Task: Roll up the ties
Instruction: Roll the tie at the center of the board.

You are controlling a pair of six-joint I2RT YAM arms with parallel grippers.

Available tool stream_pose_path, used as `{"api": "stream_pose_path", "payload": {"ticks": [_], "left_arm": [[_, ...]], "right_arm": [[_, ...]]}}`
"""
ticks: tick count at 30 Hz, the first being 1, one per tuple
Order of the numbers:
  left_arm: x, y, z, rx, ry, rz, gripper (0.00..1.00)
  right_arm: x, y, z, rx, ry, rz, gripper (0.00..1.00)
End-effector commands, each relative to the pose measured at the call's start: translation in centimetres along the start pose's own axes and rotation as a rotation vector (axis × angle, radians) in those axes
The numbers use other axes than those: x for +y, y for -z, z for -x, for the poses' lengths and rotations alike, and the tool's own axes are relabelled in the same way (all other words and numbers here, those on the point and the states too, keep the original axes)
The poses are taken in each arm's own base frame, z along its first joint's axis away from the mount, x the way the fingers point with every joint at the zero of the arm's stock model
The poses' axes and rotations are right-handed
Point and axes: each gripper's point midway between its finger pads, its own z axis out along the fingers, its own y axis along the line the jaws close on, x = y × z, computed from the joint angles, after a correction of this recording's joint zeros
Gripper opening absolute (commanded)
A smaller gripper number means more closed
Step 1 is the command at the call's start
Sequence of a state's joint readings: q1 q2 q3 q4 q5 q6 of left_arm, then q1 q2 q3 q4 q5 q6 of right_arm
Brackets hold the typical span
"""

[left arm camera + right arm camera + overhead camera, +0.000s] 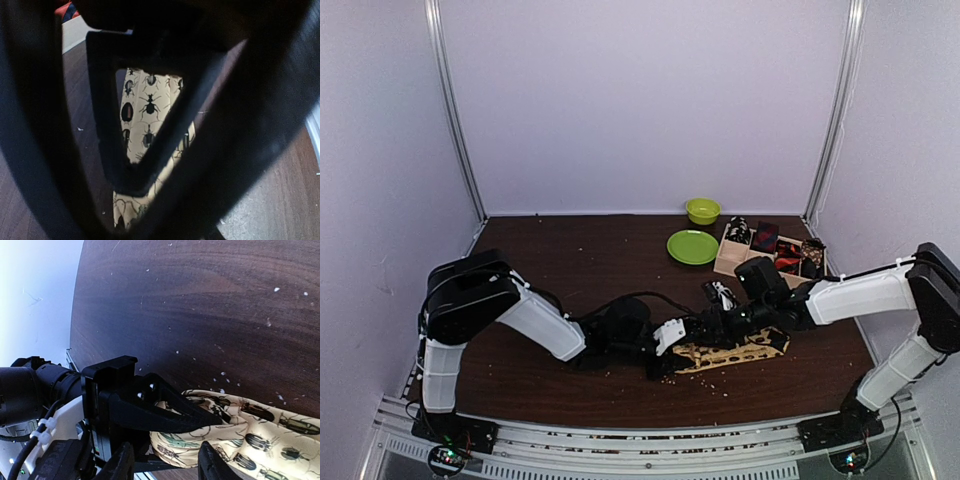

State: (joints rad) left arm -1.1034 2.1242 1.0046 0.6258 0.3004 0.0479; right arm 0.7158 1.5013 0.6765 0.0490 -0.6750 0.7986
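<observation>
A tan tie (735,352) printed with dark beetles lies flat on the dark wooden table, its left end wound into a small roll (200,447). My left gripper (680,350) is shut on that roll, one black finger (170,412) over it and the other under it. In the left wrist view the tie (150,107) shows only through dark finger frames. My right gripper (165,460) hovers just over the roll, open, its fingertips apart on either side. A black-and-white part of my right arm sits just behind the grippers.
A wooden compartment tray (728,258) at the back right holds rolled ties, dark and red ones (765,238). A green plate (692,247) and a green bowl (702,210) stand left of it. Pale crumbs dot the table. White walls close in on three sides.
</observation>
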Motion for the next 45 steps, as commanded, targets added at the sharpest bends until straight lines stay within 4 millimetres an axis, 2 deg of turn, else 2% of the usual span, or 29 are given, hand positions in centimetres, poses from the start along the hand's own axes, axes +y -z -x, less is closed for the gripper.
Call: {"api": "stream_pose_path", "payload": {"ticks": [1, 10, 16, 20, 23, 27, 35, 37, 40, 45], "left_arm": [[-0.8, -0.2, -5.3, 0.166, 0.036, -0.024, 0.28], [-0.7, -0.2, -5.3, 0.166, 0.036, -0.023, 0.28], [-0.7, -0.2, -5.4, 0.170, 0.036, -0.023, 0.28], [-0.7, -0.2, -5.4, 0.168, 0.038, -0.021, 0.28], [-0.8, -0.3, -5.4, 0.168, 0.036, -0.026, 0.28], [-0.8, -0.4, -5.4, 0.171, 0.036, -0.029, 0.28], [-0.7, -0.2, -5.5, 0.172, 0.037, -0.025, 0.28], [-0.5, -0.2, -5.4, 0.167, 0.037, -0.018, 0.33], [-0.1, 0.4, -4.8, 0.143, 0.041, -0.005, 0.46], [0.2, 2.0, -2.1, 0.031, 0.032, 0.013, 0.62]], "right_arm": [[1.2, -1.3, -0.3, 0.022, 0.012, 0.038, 0.43], [-1.5, -2.3, -1.9, 0.049, -0.016, -0.025, 0.38], [-3.8, -2.1, -2.6, 0.061, -0.030, -0.135, 0.41], [-4.1, -1.3, -2.7, 0.045, -0.023, -0.163, 0.42], [-3.0, -1.6, -2.3, 0.033, -0.034, -0.107, 0.41], [-2.3, -2.5, -1.9, 0.045, -0.045, -0.061, 0.28], [-4.3, -3.2, -3.2, 0.080, -0.076, -0.088, 0.03], [-4.8, -3.2, -3.5, 0.082, -0.078, -0.101, 0.00], [-5.7, -2.9, -3.8, 0.082, -0.087, -0.122, 0.00], [-7.4, -2.2, -4.2, 0.072, -0.104, -0.149, 0.00]]}}
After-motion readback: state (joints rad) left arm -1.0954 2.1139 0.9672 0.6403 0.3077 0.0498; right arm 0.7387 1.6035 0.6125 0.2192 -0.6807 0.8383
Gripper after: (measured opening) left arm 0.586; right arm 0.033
